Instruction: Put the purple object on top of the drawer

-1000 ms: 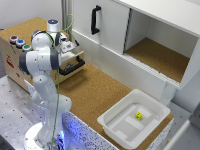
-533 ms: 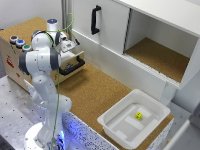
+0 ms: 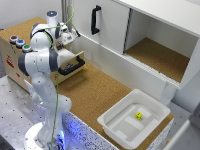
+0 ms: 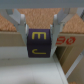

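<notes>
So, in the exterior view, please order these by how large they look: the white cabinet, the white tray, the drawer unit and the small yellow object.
1. White cabinet.
2. and 3. White tray and drawer unit: they look similar, and the arm hides part of the drawer unit, so I do not rank them.
4. Small yellow object, clearly the smallest.

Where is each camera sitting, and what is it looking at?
Exterior view: high up and off the arm, looking down at the drawer, white cabinet, white bin; shows the whole arm.
Wrist view: on the wrist, looking along the fingers at the purple object between them, over the open drawer.
Shared: the gripper and the drawer's cork top.
</notes>
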`<state>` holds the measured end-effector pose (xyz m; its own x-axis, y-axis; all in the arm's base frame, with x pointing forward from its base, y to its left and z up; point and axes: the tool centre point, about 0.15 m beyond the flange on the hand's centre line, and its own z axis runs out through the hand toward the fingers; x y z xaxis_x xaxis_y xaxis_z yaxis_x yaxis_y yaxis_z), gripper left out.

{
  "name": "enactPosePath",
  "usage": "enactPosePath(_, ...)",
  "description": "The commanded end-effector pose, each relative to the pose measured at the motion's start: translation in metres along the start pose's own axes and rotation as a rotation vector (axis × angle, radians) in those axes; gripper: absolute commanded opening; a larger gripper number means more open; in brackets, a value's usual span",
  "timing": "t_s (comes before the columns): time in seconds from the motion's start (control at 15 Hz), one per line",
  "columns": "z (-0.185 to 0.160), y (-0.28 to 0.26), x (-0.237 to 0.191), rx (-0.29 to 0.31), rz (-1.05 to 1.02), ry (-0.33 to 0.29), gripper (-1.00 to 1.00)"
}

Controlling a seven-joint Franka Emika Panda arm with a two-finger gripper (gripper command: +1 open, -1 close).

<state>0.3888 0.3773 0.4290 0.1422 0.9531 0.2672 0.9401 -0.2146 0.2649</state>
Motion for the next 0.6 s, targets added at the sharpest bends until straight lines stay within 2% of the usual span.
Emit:
enactPosePath(0.0, -0.014, 0.010, 0.048, 0.032, -0.055, 0.003, -1.00)
enactPosePath(0.27, -0.019, -0.006, 0.073, 0.050, -0.096, 0.034, -1.00)
enactPosePath(0.53, -0.010, -0.019, 0.088, 0.066, -0.130, 0.022, -1.00)
